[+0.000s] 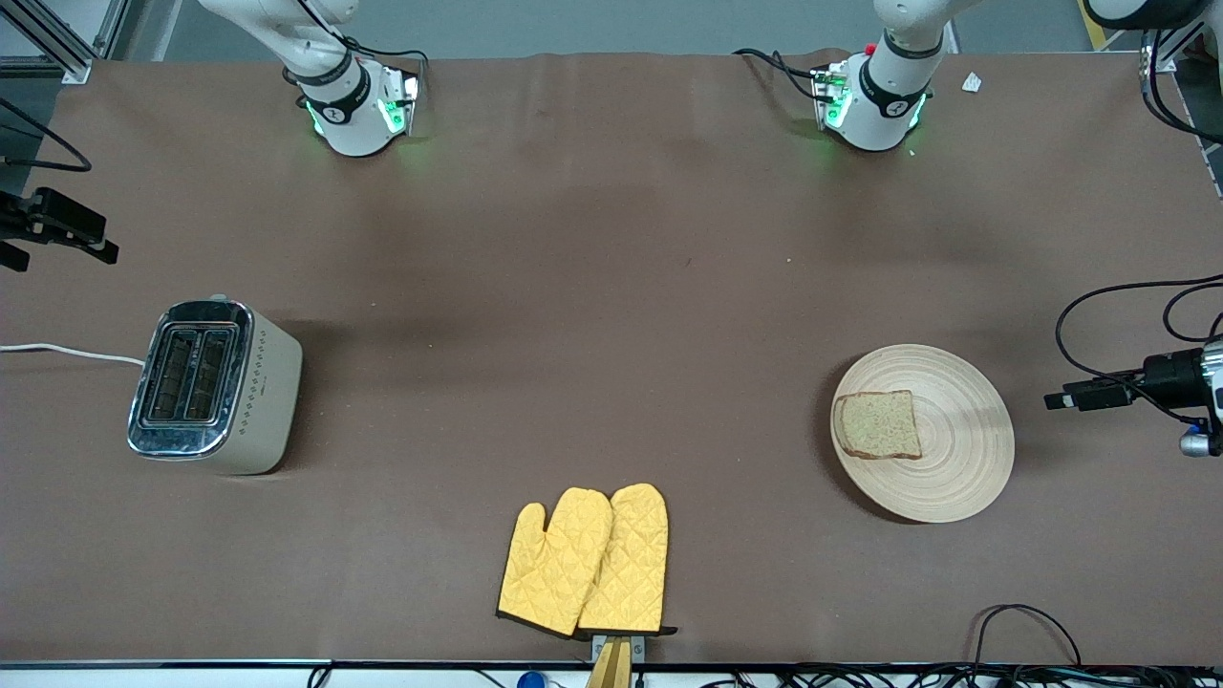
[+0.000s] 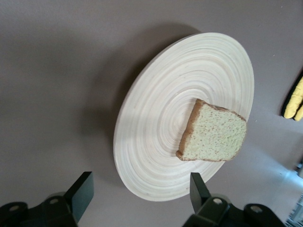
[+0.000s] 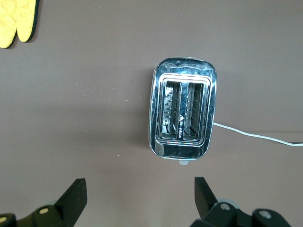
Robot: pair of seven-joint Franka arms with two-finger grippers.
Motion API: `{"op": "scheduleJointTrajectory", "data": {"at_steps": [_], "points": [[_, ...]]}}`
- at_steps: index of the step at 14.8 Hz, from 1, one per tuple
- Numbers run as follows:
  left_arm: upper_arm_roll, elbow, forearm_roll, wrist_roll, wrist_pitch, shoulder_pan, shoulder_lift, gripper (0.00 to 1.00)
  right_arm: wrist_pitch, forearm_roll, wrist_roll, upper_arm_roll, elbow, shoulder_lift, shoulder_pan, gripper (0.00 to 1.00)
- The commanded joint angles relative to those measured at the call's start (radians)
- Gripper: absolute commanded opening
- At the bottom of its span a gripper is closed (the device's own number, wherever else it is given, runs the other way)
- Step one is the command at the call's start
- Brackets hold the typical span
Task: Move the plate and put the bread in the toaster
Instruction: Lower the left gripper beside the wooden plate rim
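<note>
Plate [image 1: 965, 459], a round, shallow, light beige wooden-looking dish with concentric ring grooves, lies on the brown surface [image 1: 611, 315] toward my left arm's end. Next in size, the cream-beige two-slot toaster [image 1: 218, 387] with shiny chrome top stands upright toward my right arm's end, well apart from the plate, slots empty, white cord [image 1: 67, 353] trailing off the edge. A pair of yellow quilted oven mitts [image 1: 585, 561] lies between them, nearer the front camera. Smallest, the roughly square slice of brown speckled wholemeal bread [image 1: 877, 425] rests flat on the plate, off-centre toward the toaster's end.

My left gripper [image 2: 142, 189] hangs over the plate's rim, fingers spread, holding nothing. My right gripper [image 3: 140, 191] hangs over the surface just beside the toaster, fingers likewise spread and empty.

Judgement: nothing is done yet. The left arm is plainly nearer the plate and bread; the toaster's slots run along the right gripper's line of approach.
</note>
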Motion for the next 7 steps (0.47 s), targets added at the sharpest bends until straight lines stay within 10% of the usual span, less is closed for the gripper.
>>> {"op": "scheduleJointTrajectory", "data": {"at_steps": [1,7], "points": [[-0.004,0.025,-0.057,0.068,0.033,0.012,0.057,0.8,-0.005,0.015,0.01,0.003,-0.025,-0.023,-0.007,1.0],[-0.004,0.026,-0.135,0.162,0.057,0.014,0.146,0.72,0.0,0.015,0.008,0.003,-0.025,-0.021,-0.004,1.0]]}}
